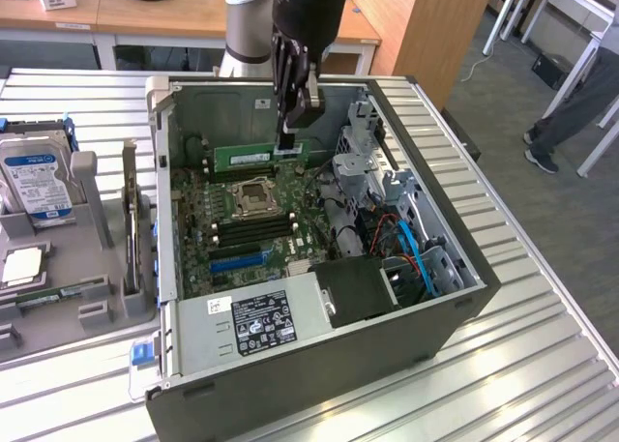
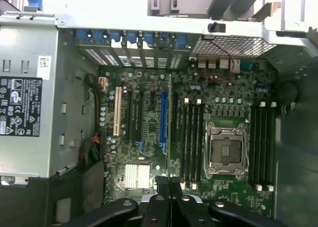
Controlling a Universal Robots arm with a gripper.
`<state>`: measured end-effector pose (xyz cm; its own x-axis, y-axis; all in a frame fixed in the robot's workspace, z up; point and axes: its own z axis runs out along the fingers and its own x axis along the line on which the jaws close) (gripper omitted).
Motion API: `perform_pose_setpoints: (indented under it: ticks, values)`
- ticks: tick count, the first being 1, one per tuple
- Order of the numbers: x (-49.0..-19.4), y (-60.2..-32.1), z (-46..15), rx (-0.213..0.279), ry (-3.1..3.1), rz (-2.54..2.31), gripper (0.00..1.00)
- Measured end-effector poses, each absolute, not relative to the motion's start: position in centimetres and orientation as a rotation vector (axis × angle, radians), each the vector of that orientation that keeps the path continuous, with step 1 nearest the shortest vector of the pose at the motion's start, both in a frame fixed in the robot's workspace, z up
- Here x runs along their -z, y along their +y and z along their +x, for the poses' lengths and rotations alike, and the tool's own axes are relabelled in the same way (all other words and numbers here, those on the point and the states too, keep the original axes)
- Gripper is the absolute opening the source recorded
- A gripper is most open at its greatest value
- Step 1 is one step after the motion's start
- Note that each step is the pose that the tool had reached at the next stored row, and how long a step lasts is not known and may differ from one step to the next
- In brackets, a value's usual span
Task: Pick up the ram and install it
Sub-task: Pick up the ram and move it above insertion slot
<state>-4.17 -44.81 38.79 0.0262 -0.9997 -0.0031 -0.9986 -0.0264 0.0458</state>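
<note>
The ram (image 1: 247,157) is a long green stick with a white label, held level over the far part of the motherboard (image 1: 227,220) inside the open computer case (image 1: 426,311). My gripper (image 1: 289,142) reaches down from above and is shut on the ram near its end at the exterior view's right. In the wrist view the ram (image 2: 169,122) shows edge-on as a thin green line running out from between my fingertips (image 2: 162,183). It hangs above the board beside a row of black memory slots (image 2: 191,137).
A CPU socket (image 1: 253,196) sits mid-board, with more memory slots (image 2: 263,142) beyond it. A metal drive cage (image 1: 363,152) and blue cables (image 1: 411,249) crowd the exterior view's right. The power supply (image 1: 256,321) lies at the front. A grey tray (image 1: 97,239) holds a hard drive (image 1: 37,176).
</note>
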Motion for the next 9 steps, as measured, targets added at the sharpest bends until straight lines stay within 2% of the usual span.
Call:
perform_pose_setpoints:
  ticks: [9]
  values:
    - [-38.8,-43.2,-4.2,0.053,-2.173,2.225,0.11]
